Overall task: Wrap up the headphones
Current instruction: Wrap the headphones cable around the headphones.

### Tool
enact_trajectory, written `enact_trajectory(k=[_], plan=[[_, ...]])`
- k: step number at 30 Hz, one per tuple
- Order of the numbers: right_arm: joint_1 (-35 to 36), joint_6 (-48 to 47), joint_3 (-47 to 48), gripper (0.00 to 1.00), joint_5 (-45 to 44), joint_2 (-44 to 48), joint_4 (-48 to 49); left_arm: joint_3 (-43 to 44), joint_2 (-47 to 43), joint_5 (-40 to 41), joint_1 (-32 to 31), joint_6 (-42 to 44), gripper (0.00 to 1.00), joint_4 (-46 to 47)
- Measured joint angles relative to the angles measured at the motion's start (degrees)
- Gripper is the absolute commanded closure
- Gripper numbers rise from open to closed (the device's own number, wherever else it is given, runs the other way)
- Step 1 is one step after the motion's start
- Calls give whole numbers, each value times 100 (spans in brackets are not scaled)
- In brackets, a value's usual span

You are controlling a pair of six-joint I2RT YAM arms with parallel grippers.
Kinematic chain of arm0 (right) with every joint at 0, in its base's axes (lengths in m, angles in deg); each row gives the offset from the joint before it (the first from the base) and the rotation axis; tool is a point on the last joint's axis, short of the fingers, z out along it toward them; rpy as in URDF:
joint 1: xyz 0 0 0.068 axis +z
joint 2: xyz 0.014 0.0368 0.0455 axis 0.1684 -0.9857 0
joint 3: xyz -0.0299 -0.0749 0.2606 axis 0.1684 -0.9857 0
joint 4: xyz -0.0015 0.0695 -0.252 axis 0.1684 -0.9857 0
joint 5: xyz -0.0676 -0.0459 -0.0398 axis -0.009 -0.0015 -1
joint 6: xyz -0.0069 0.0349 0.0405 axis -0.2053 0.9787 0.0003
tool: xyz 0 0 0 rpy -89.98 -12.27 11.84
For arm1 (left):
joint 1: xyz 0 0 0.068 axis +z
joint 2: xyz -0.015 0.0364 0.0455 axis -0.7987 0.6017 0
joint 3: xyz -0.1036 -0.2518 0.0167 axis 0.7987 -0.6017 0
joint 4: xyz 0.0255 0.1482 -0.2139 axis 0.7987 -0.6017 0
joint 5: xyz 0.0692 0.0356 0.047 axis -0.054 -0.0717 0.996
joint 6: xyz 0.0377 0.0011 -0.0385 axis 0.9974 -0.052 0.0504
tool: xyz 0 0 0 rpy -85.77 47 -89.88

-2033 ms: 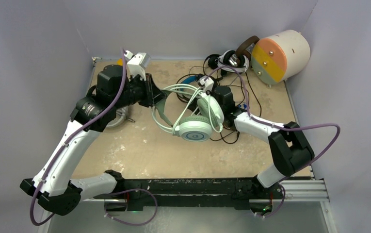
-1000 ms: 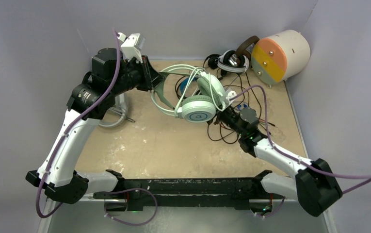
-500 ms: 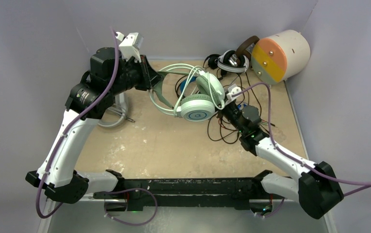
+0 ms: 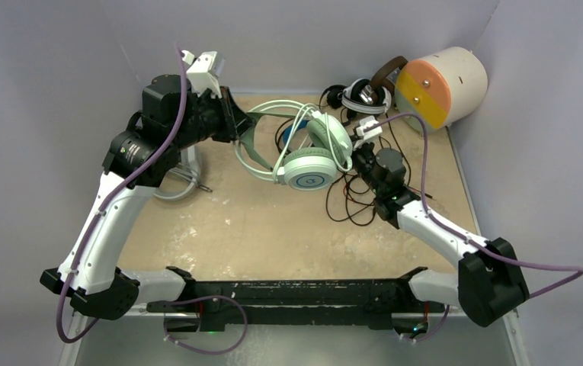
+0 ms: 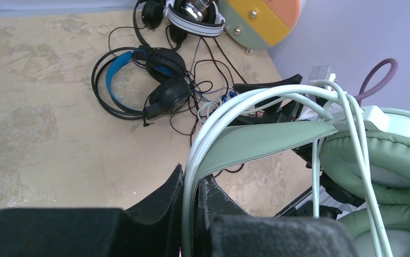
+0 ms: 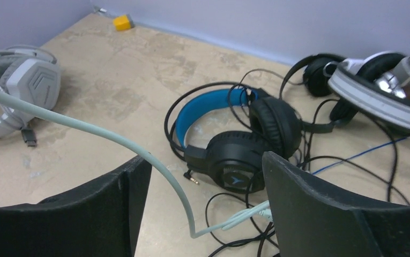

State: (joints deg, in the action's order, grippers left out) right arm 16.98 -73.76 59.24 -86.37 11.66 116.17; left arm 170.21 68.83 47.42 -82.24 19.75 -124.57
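My left gripper [image 4: 236, 126] is shut on the headband [image 5: 267, 142] of the mint-green headphones [image 4: 309, 168] and holds them above the table. Their pale cable is looped over the ear cups [image 5: 385, 166]. In the left wrist view the fingertips [image 5: 177, 179] pinch the band. My right gripper [image 4: 355, 156] is open, just right of the ear cups. The loose mint cable [image 6: 165, 171] runs between its fingers [image 6: 299, 176], ungripped. The black headphones with the blue headband [image 6: 235, 155] lie on the table beyond it.
The white-grey headphones [image 6: 25, 80] [image 4: 185, 179] lie at the left, under my left arm. The black-and-white headphones [image 4: 364, 95] and the brown band [image 4: 385, 70] sit by the cream cylinder [image 4: 440, 84]. Tangled black cables [image 4: 349, 206] lie around. A yellow block [image 6: 121, 22] is at the back wall.
My left gripper raised the mint headphones toward the back, then held still. My right gripper pulled back toward the front right, then returned close to the ear cups.
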Motion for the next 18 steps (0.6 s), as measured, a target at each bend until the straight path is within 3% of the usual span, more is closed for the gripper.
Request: enact_trajectory(k=[5, 9, 13, 18], plan=[[-42, 205, 0, 31, 352, -404, -22, 0, 0, 57, 15, -2, 100, 0], [-44, 304, 7, 41, 686, -820, 57, 0, 17, 57, 37, -7, 100, 4], [-44, 378, 170, 62, 1016, -1381, 50, 0, 61, 52, 42, -26, 100, 9], [-44, 603, 282, 95, 1414, -1657, 125, -7, 131, 0, 184, -116, 100, 74]])
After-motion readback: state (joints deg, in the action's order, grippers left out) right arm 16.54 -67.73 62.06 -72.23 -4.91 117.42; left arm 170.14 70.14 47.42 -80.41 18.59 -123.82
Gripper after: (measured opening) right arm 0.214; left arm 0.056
